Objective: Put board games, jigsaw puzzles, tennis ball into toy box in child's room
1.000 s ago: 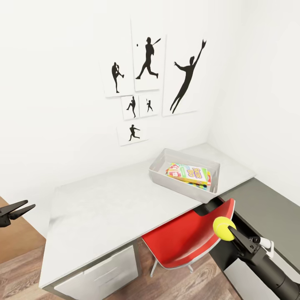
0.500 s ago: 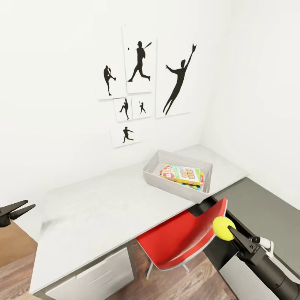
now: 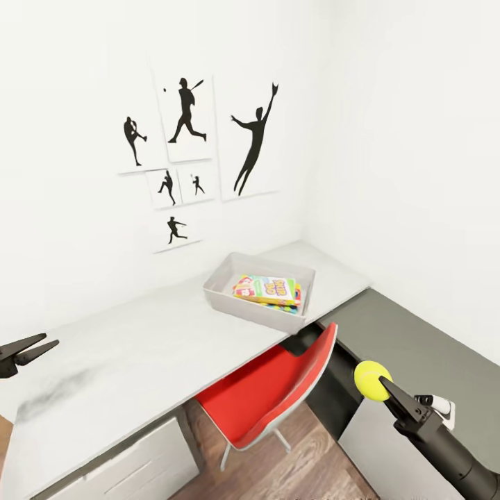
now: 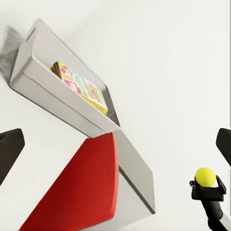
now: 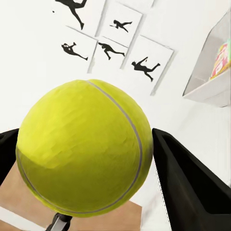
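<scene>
Right tool [image 3: 378, 384] – tennis ball [image 3: 371, 379] still clamped

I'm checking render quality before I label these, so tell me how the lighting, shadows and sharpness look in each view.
Head view: flat, even light, soft grey smudge on the table at its left, straight edges leaning as if wide-angle. Left wrist view: crisp, the toy box shaded on its outer wall. Right wrist view: the tennis ball looms large yet sharp, darker underneath, no glare.
</scene>
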Available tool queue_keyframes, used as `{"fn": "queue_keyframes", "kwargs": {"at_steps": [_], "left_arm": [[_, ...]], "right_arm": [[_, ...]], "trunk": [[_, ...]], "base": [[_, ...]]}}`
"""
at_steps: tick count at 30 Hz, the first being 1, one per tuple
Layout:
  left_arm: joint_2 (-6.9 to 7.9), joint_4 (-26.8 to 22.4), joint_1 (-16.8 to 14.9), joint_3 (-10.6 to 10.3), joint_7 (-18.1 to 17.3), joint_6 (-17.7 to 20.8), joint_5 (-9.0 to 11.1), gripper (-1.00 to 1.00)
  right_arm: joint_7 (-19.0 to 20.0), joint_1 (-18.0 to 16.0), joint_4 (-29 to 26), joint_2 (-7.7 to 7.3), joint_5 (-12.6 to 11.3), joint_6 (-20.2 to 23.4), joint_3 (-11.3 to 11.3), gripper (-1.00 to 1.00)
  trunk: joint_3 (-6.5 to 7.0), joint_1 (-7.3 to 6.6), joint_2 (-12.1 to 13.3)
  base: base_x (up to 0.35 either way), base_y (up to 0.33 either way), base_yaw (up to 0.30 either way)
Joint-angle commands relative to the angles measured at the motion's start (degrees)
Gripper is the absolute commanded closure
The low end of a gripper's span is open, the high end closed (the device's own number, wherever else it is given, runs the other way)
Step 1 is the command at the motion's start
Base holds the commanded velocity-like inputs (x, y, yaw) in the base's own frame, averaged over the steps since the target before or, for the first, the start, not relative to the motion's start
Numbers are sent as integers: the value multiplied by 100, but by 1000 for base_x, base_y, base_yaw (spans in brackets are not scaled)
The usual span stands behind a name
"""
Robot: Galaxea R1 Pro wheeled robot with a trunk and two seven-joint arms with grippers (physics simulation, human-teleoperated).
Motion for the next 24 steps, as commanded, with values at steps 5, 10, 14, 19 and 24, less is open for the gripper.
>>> {"fn": "queue_keyframes", "kwargs": {"at_steps": [5,10,14,19,24], "left_arm": [[1,-10,-5,1,-25,61,-9,-100],[1,-12,-5,1,-25,61,-9,-100],[1,-11,-5,6,-25,61,-9,-100],[1,-10,-5,9,-25,61,-9,-100],[1,-10,-5,7,-25,61,-9,-100]], "right_arm": [[-10,-1,-3,5,98,6,48,100],[-13,-1,-6,16,303,-66,157,100],[-13,-1,-8,16,331,-163,262,100],[-24,-1,-10,16,337,-202,300,100],[-28,-1,-9,18,338,-207,299,100]], "trunk": [[28,3,-11],[64,3,-11],[72,3,-11],[74,3,-11],[74,3,-11]], "base": [[-23,-85,-206],[-4,-14,-187],[-1,-2,-53],[0,0,-10],[0,0,-1]]}}
